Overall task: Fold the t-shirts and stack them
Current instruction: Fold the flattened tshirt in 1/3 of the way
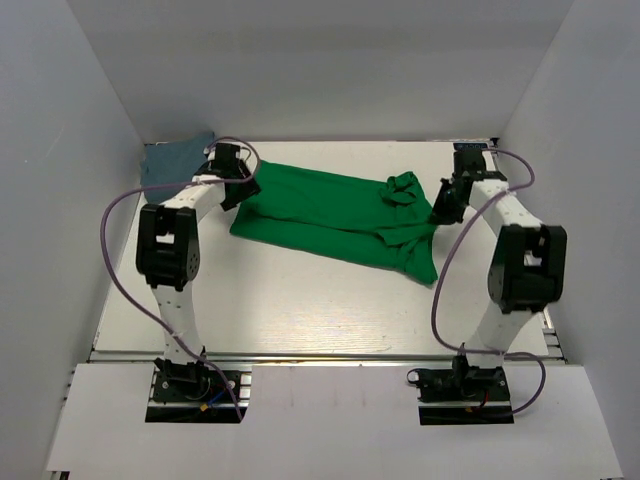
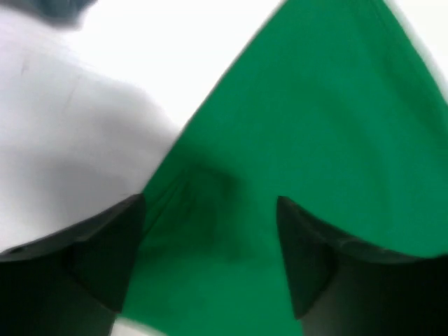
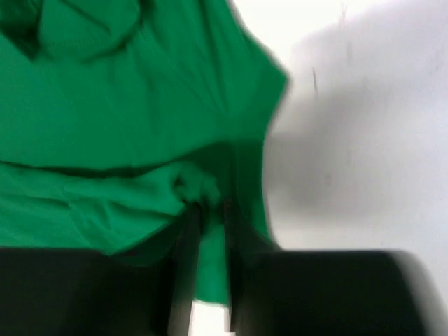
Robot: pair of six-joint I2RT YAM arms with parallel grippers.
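The green t-shirt (image 1: pixel 320 212) lies in a long flat band across the back half of the table, with a bunched sleeve (image 1: pixel 403 188) at its right end. My left gripper (image 1: pixel 232 190) hovers over its left end, open, and the green cloth (image 2: pixel 315 126) lies untouched under the spread fingers (image 2: pixel 115 245). My right gripper (image 1: pixel 443 207) is at the shirt's right edge. Its jaws stand a narrow gap apart, and a pucker of green cloth (image 3: pixel 189 183) sits at the fingertips. The grey-blue t-shirt (image 1: pixel 175 160) lies folded flat in the back left corner.
White walls close in the table (image 1: pixel 300 300) on the left, right and back. A metal rail (image 1: pixel 320 356) runs along the near edge by both arm bases. Purple cables (image 1: pixel 112 250) loop beside each arm.
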